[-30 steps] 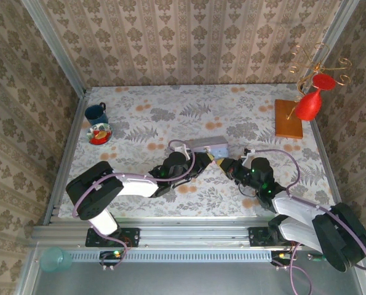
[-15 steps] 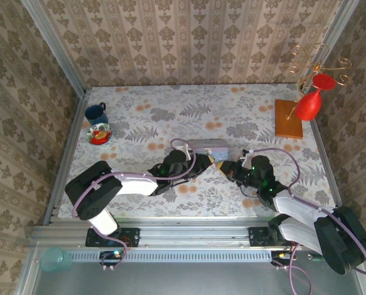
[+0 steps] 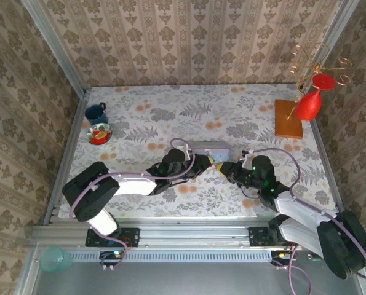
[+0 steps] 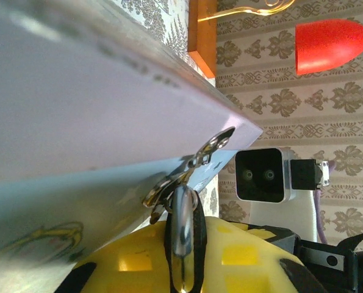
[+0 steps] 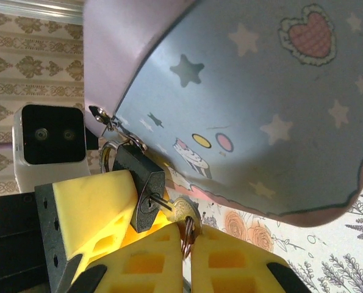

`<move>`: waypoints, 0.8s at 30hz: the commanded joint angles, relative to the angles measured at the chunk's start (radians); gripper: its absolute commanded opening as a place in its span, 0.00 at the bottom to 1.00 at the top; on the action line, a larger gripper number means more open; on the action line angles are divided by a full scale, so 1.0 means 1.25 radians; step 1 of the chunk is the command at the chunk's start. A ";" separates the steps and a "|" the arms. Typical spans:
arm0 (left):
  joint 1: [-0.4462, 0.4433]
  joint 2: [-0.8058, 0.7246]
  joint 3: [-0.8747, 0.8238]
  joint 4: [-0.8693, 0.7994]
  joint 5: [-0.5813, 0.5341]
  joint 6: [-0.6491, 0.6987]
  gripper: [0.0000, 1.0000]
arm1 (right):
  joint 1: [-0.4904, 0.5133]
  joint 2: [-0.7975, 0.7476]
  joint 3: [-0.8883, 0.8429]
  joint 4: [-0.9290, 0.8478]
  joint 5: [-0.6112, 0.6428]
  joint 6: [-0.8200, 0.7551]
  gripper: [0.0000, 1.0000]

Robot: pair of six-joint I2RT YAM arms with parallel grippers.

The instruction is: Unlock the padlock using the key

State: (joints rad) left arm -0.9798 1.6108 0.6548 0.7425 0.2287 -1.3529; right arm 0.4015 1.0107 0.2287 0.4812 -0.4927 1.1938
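Observation:
A pastel tin box lies mid-table, and both grippers meet at its front edge. In the right wrist view the small dark padlock hangs by its shackle from the hasp of the box. The brass-coloured key has its blade in the keyhole. My right gripper is shut on the key's bow and ring. My left gripper is shut on the padlock, seen edge-on under the box. From above, the left gripper and right gripper almost touch.
A dark blue mug and a small bowl with red pieces stand at the far left. A wooden stand holding a red glass is at the far right. Patterned walls close three sides.
The right gripper has edged slightly nearer, still close to the left gripper at the box's front. The box and left arm have barely shifted.

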 commanded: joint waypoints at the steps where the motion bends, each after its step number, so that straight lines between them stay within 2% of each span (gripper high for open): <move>1: -0.031 -0.035 0.003 0.051 0.157 0.026 0.00 | 0.003 -0.019 0.030 0.046 -0.048 -0.031 0.14; 4: -0.024 -0.036 0.001 0.057 0.159 0.023 0.00 | 0.002 -0.028 0.020 0.046 -0.046 -0.031 0.18; 10: -0.022 -0.038 0.010 0.032 0.161 0.037 0.00 | -0.003 -0.046 0.016 0.030 -0.051 -0.033 0.18; 24: 0.004 -0.065 -0.010 -0.010 0.162 0.063 0.00 | -0.043 -0.098 0.001 -0.018 -0.060 -0.036 0.26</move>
State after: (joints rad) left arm -0.9684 1.5806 0.6540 0.7300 0.3458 -1.3323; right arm 0.3653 0.9127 0.2272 0.4091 -0.5781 1.1755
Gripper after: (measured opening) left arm 0.130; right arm 0.257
